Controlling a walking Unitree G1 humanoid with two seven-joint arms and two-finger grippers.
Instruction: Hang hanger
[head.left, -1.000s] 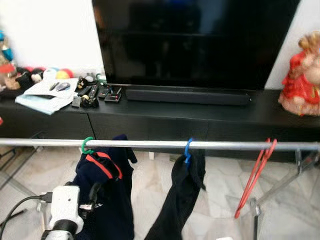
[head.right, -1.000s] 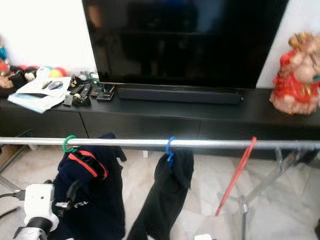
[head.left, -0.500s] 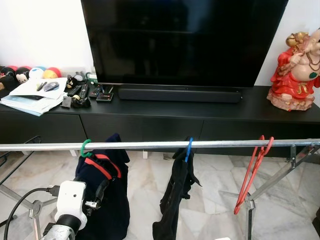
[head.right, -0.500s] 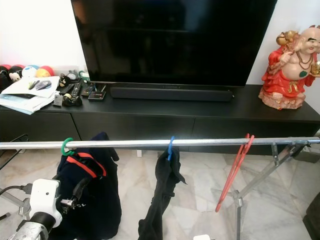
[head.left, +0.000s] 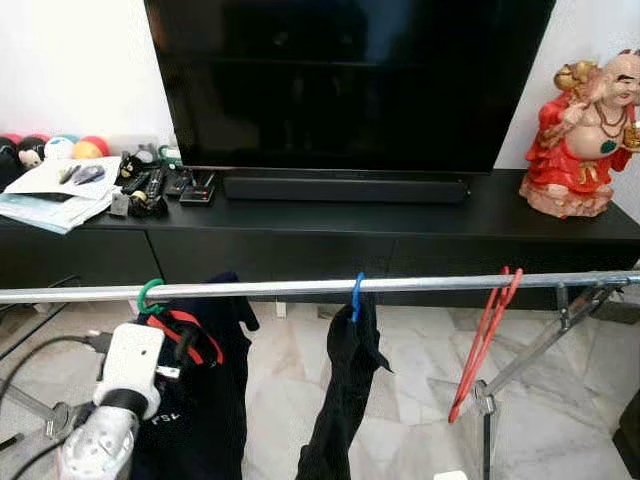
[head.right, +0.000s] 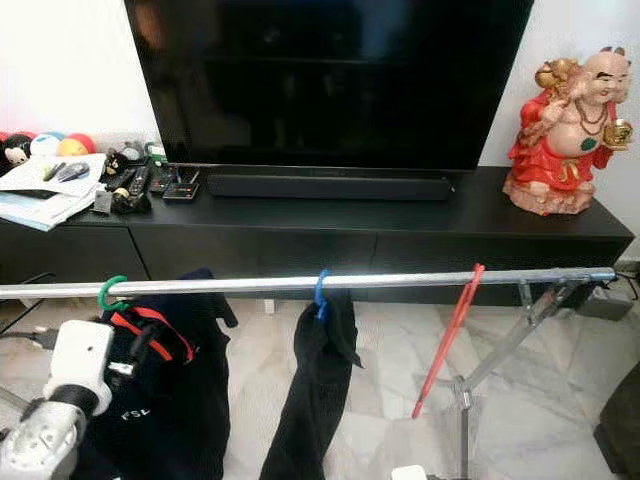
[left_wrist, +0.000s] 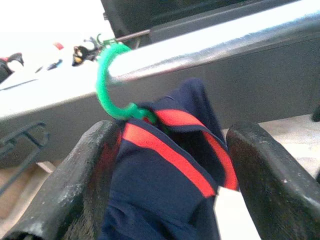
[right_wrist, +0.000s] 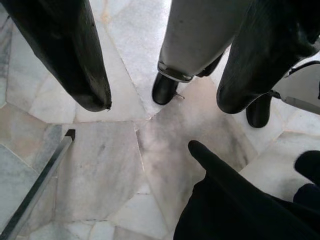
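Our left pincer (left_wrist: 167, 165) is spread wide, its fingers (left_wrist: 75, 185) flanking the navy garment (head.left: 205, 400) just below the rail (head.left: 400, 286). Our right pincer (right_wrist: 160, 75) hangs open over the marble floor (right_wrist: 100, 165). On that rail the green hanger (head.left: 150, 296) is hooked, the blue hanger (head.left: 357, 297) midway, the red hanger (head.left: 485, 340) farther along.

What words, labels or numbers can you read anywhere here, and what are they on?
White letters low on the navy garment: too blurred to read.
Print on the papers on the TV stand: too small to read.
No other text is legible.
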